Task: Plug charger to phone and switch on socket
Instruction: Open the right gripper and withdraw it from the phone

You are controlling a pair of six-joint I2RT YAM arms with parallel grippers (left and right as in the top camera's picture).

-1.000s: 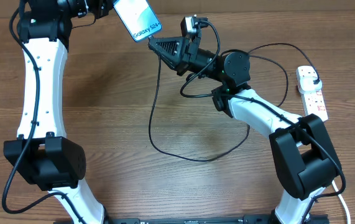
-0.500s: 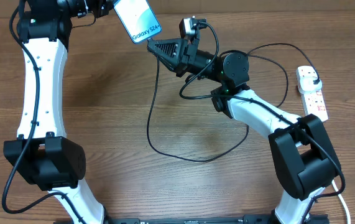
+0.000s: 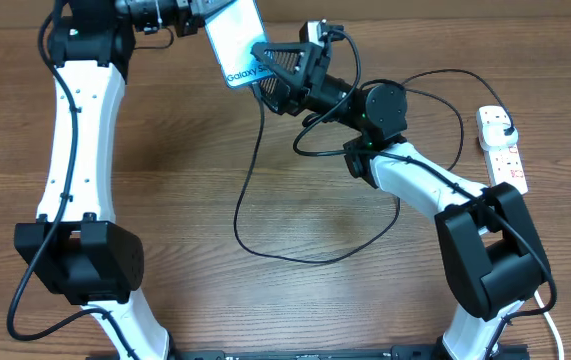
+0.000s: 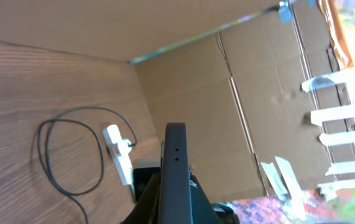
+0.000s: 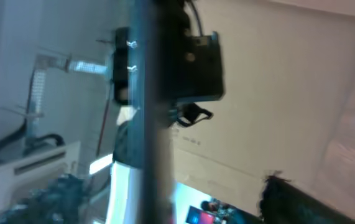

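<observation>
My left gripper (image 3: 201, 12) is shut on the top end of the phone (image 3: 233, 38) and holds it up at the back of the table, its lit screen facing upward. The open right gripper (image 3: 259, 73) has its fingers spread on either side of the phone's lower end. The charger (image 3: 248, 170), a thin black cable, hangs from that end and loops over the table to a white plug in the socket (image 3: 502, 152) at the right. The tip sits in the phone. The left wrist view shows the phone (image 4: 176, 168) edge-on, with the socket (image 4: 119, 159) beyond it.
Cardboard walls (image 4: 239, 93) stand behind the table. The right arm's own black wiring (image 3: 317, 140) curls beside its wrist. The socket's thick white cord (image 3: 555, 335) runs off the front right. The right wrist view is blurred.
The left arm moved the phone rightward, toward the right gripper. The right gripper went from shut to open, and the cable's upper end shifted right with the phone.
</observation>
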